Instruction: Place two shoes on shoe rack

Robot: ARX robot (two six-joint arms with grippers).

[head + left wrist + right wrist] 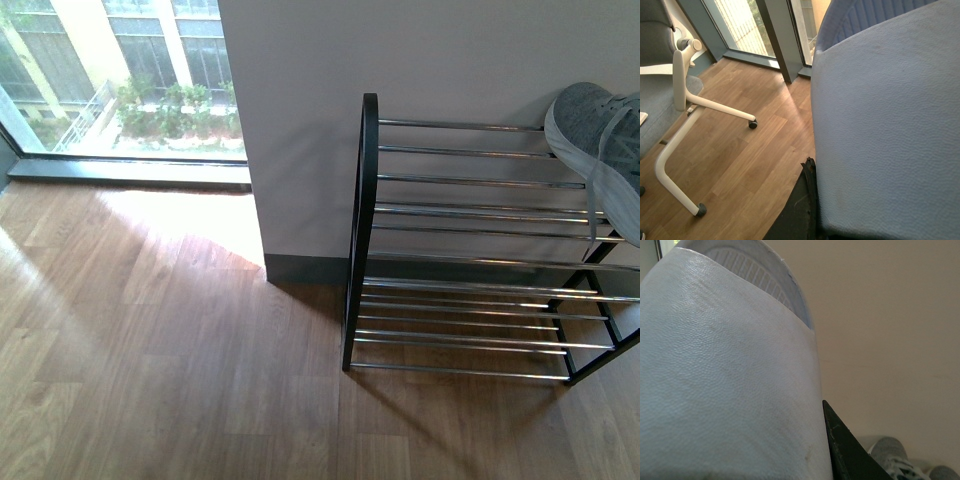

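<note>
In the front view the rack (470, 250) stood against a grey wall (400, 60) on a wood floor (150, 350), its black end frame nearest the window (120, 80) and its chrome rods running toward the right edge of the picture. One grey sneaker (598, 140) lay on the top tier at the far right, toe toward the wall, partly cut off by the frame edge, with a lace hanging down over the rods. The lower tiers, as far as visible, carried nothing. Neither arm appeared in this view. In the left wrist view a pale blue slipper (885, 125) filled most of the picture, pressed close against the camera, with one dark finger of the left claw (802, 205) lying along its edge; the slipper was off the floor and appeared gripped, though the opposite finger was hidden. Beyond it stood an office chair with a white base (680, 125) on the wood floor, near the window frames. In the right wrist view the second slipper (725, 370), its ribbed inner sole showing at the top, likewise crowded the lens, with one dark finger of the right claw (845, 450) touching its side; the claw appeared closed on it, the other finger being out of sight. Behind, against the plain wall, parts of grey sneakers (890, 457) showed.
</note>
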